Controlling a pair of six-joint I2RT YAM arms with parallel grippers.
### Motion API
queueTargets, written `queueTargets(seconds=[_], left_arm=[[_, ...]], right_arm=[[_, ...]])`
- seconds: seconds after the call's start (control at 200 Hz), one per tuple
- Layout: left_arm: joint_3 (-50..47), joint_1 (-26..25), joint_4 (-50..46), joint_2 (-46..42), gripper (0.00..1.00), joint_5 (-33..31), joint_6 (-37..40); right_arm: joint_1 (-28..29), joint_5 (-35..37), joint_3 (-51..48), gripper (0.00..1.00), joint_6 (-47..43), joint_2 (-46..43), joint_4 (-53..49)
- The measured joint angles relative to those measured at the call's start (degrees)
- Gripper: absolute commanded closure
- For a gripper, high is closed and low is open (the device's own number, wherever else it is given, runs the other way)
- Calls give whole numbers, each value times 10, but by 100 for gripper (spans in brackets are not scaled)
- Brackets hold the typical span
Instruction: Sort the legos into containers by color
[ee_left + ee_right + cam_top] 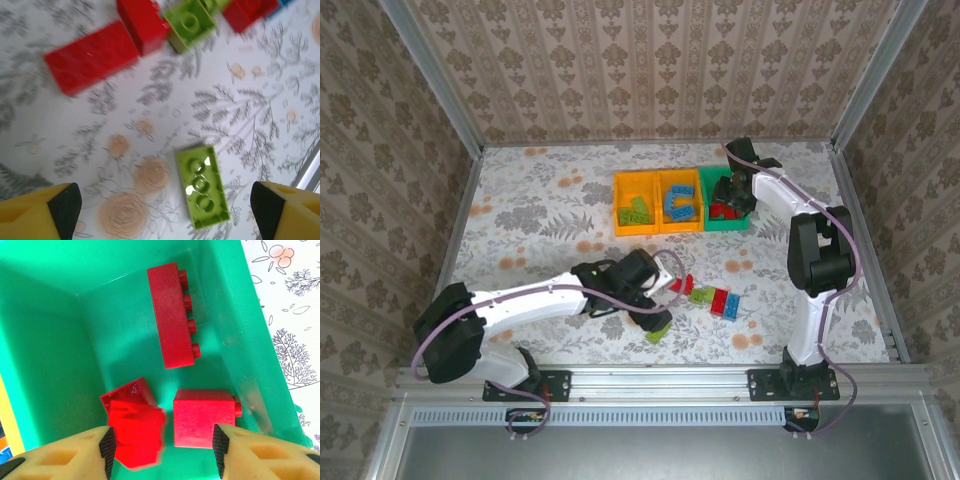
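Right tool [163, 441] hangs over blurred red lego [137, 432].

Beige damask wallpapered walls [650, 60], floral-print tabletop [540, 210], aluminium frame rails [660, 378]

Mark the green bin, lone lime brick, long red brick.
green bin [45, 340], right wrist view, inner wall
lone lime brick [201, 186], left wrist view, studded top
long red brick [167, 315], right wrist view, smooth side
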Motion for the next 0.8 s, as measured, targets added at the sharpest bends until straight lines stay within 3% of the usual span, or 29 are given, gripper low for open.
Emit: queueTargets(seconds=[0.2,0.8], left_arm=[[2,-52,-25,69,13,-21,-1],[35,-75,-54,133,24,-19,-6]], right_arm=[[2,-1,-1,29,1,-1,2],[1,-11,-44,24,2,-87,8]])
